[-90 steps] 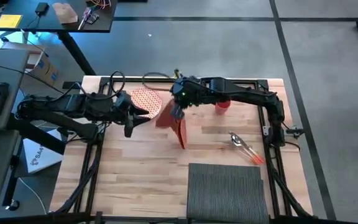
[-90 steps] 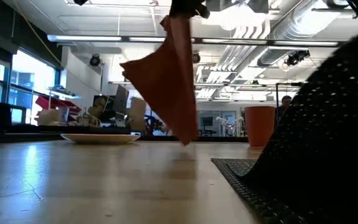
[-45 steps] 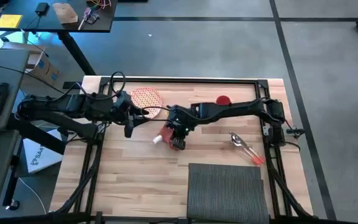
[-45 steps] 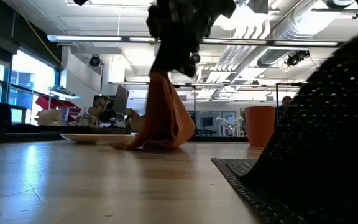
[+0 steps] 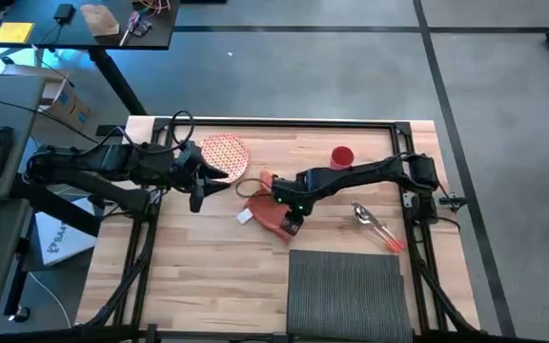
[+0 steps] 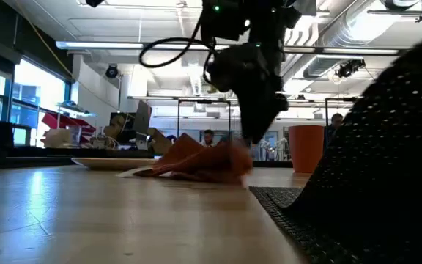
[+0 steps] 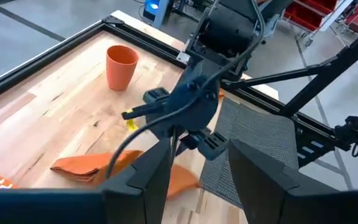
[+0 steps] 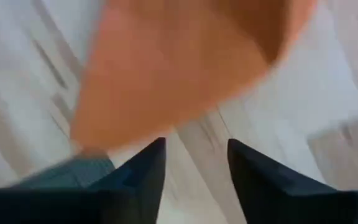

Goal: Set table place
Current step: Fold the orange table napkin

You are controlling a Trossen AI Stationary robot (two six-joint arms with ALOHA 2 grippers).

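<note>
An orange napkin [image 5: 263,211] lies crumpled on the wooden table [image 5: 198,267], just beyond the far left corner of the dark grey ribbed placemat [image 5: 346,291]. My right gripper [image 5: 292,221] stands low at the napkin's right end [image 6: 233,165]. Its fingers are open in the right wrist view, with bare wood between them and the napkin [image 8: 185,62] just ahead. My left gripper [image 5: 219,177] waits open beside the near edge of the red-patterned plate [image 5: 225,151], with nothing between its fingers [image 7: 160,162]. My right gripper stands open at the napkin's right end, slanting down from the table's right side. Nothing lies between its fingertips [image 8: 148,162]. Whether a finger rests against the cloth I cannot tell.
A red cup [image 5: 341,155] stands far right of the napkin. Utensils with orange handles [image 5: 377,227] lie to the right, just beyond the placemat. A black rail [image 5: 274,121] frames the table.
My right gripper has come down and toward the table's near edge, then a little to the right. The napkin, which hung from it clear of the table, has sunk onto the wood and now lies in a crumpled heap.
</note>
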